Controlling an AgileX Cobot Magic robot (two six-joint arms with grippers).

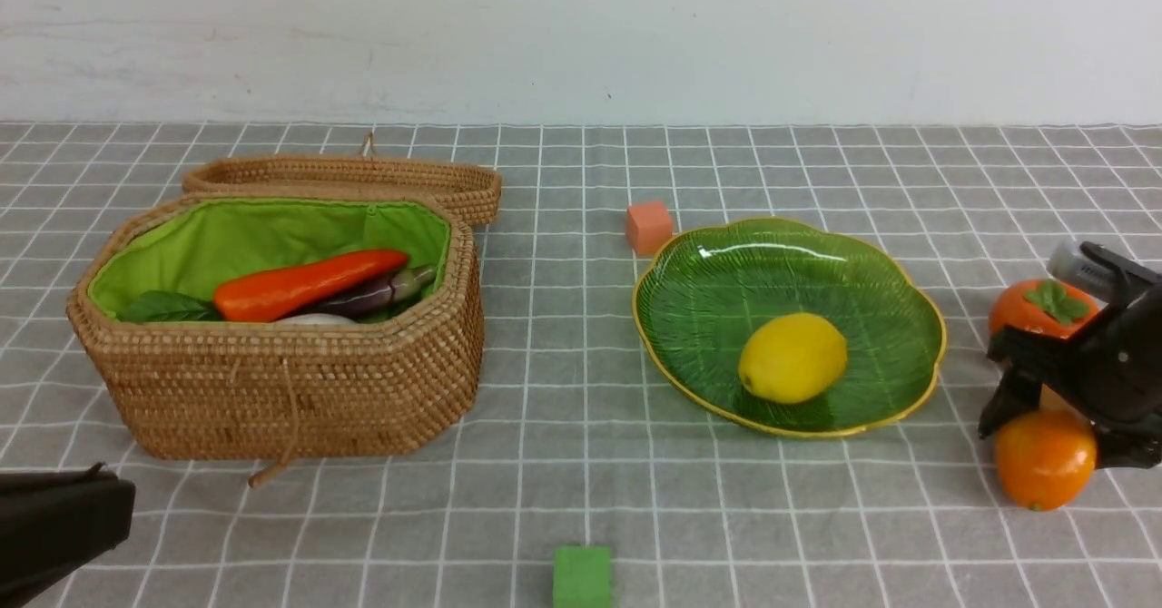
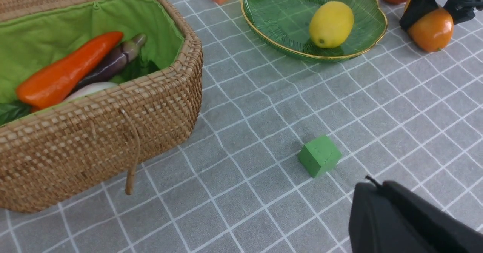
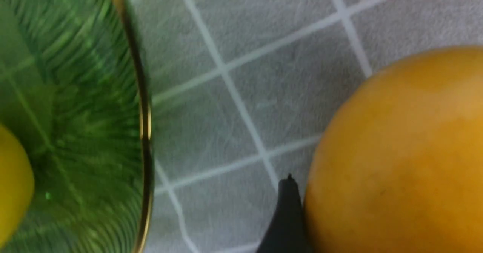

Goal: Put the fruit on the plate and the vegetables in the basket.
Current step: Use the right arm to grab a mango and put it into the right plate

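Observation:
The wicker basket (image 1: 272,390) stands open at left with the carrot (image 1: 304,283), the eggplant (image 1: 377,292) and the white radish (image 1: 313,319) inside. The green plate (image 1: 708,290) at right holds the lemon (image 1: 792,357). The persimmon (image 1: 1035,307) sits on the cloth to the right of the plate. My right gripper (image 1: 1058,445) straddles the mango (image 1: 1044,458), which rests on the cloth in front of the persimmon. In the right wrist view one finger (image 3: 287,207) lies against the mango (image 3: 396,151). My left gripper (image 2: 371,185) is shut and empty at the near left.
A small orange cube (image 1: 648,226) sits just behind the plate's left rim. A small green cube (image 1: 582,576) lies near the front middle, close to my left gripper in the left wrist view (image 2: 319,155). The basket's lid (image 1: 345,177) lies behind the basket.

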